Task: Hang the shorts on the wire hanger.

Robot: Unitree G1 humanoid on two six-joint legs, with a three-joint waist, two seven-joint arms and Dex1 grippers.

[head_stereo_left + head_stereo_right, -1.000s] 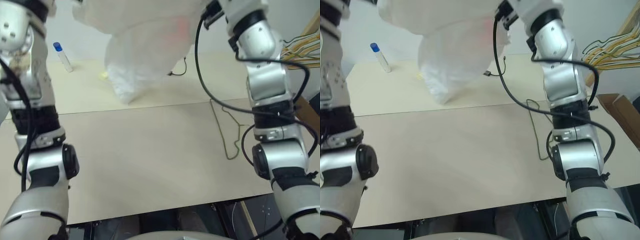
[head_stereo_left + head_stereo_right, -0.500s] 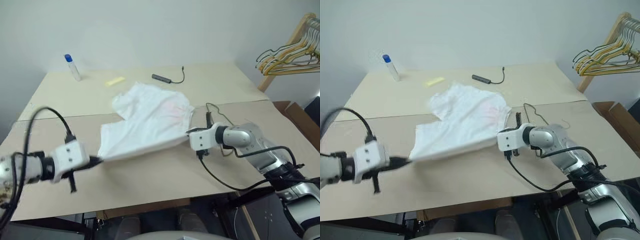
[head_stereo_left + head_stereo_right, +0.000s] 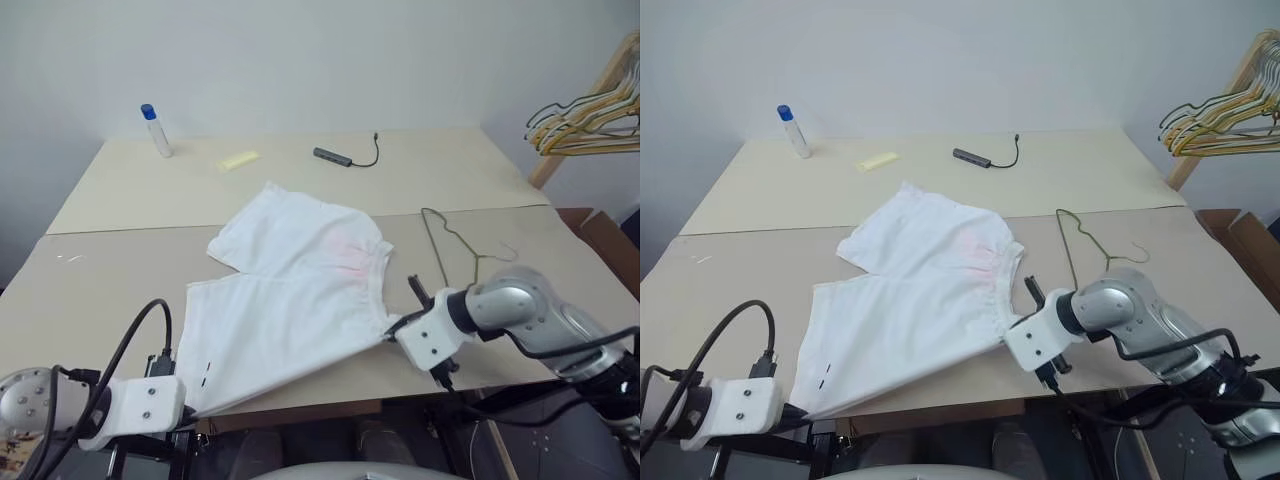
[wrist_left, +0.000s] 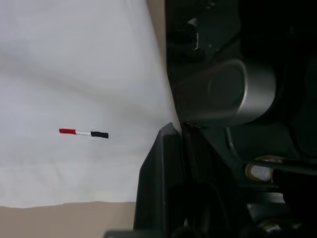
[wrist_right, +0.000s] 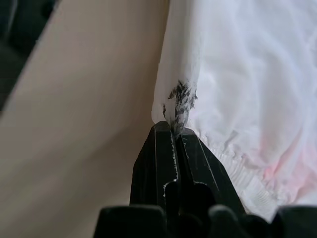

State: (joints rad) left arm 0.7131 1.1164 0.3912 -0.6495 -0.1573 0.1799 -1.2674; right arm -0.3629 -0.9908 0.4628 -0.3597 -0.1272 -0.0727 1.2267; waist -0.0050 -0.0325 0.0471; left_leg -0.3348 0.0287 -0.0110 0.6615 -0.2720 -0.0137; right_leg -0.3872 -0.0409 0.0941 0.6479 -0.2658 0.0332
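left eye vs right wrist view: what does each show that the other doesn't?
Left eye view: the whole layout, with the shorts spread flat on the table, the wire hanger lying just right of them, the left gripper at their near left corner, and a bottle at the far edge.
Right wrist view: the right gripper shut on the waistband edge at a black smudge.
Both: white fabric, pink stain, tabletop.

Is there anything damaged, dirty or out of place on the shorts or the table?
The shorts carry a faint pink smudge near the waistband and a dark scuff at the corner pinched by the right gripper. Their near corner, by the left gripper, hangs past the table edge.
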